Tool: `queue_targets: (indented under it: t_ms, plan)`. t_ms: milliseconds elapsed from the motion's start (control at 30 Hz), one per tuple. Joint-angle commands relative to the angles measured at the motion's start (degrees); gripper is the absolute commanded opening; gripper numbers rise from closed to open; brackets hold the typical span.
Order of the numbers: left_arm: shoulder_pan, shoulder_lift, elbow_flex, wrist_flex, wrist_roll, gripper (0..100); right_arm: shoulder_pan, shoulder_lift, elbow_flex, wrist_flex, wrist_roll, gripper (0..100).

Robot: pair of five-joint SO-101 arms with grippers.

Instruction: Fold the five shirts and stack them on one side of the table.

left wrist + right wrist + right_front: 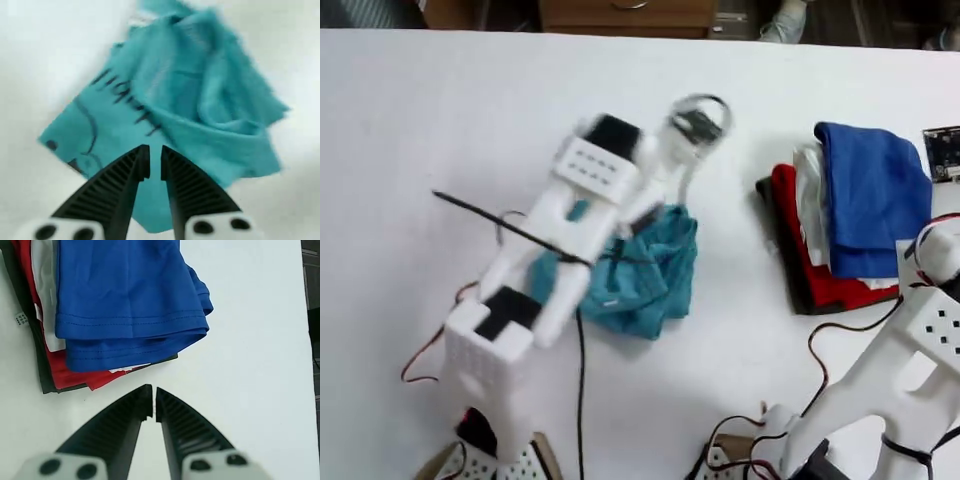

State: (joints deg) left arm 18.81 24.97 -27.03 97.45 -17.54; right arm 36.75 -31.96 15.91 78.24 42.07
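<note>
Four folded, one to go: the teal shirt (pixel 650 270) lies crumpled in a heap on the white table (pixel 440 120), well apart from the stack of folded shirts (pixel 840 230), with the left arm hanging over it. The left gripper (pixel 153 162) hovers above the printed cloth, its jaws drawn to a narrow slit with nothing between them; the right gripper (pixel 153 401), jaws all but touching and likewise empty, sits just beside the stack over bare table. In the stack the blue shirt (pixel 870 195) lies on top, with the white shirt (pixel 809 195), the red shirt (pixel 820 285) and a black shirt (pixel 767 195) beneath, their edges stepped rather than flush.

The trouble most likely lies in the heap; the teal shirt is bunched, not spread, so a pinch may catch one ridge or several layers at once, and the cloth would then come up as a lump and twist instead of opening flat. One hem appears tucked under itself, though the left wrist view is too soft to be sure. A fold made over such bunching would be bulky; set on the stepped stack it could slide off or tip the blue shirt. The right gripper, so close to the stack, could snag the blue hem or shove the pile askew if it swings out carelessly; a black cable (pixel 582 360) trailing beside the teal shirt could also catch the cloth.
</note>
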Motion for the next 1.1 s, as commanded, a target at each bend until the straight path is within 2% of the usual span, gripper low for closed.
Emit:
queue_targets:
  t_ms: [0, 167, 367, 733, 800, 900, 1067]
  plan:
    - [-4.8, 1.8, 3.1, -3.3, 0.3, 7, 1.1, -1.7, -0.5, -0.7, 0.0, 2.3]
    - [-2.9, 5.8, 5.3, -8.2, 0.1, 7, 0.9, -1.7, -0.6, -0.7, 0.0, 2.3]
    - [4.9, 6.7, 5.7, -8.4, 0.4, 7, 1.4, -1.7, -0.6, -0.7, 0.0, 2.3]
    - [15.5, -1.1, 3.6, -0.4, 2.3, 7, 1.4, -1.7, -0.6, -0.7, -0.1, 2.3]
    - [14.6, -4.1, 3.0, -0.6, 2.4, 7, 1.4, -1.7, -0.6, -0.7, -0.1, 2.3]
    - [9.6, -7.0, 2.4, -1.8, 2.4, 7, 1.6, -1.7, -0.5, -0.7, -0.1, 2.3]
    - [1.7, -6.0, 4.0, -9.0, 2.8, 7, 2.9, -1.5, -0.4, -1.1, 0.0, 2.3]
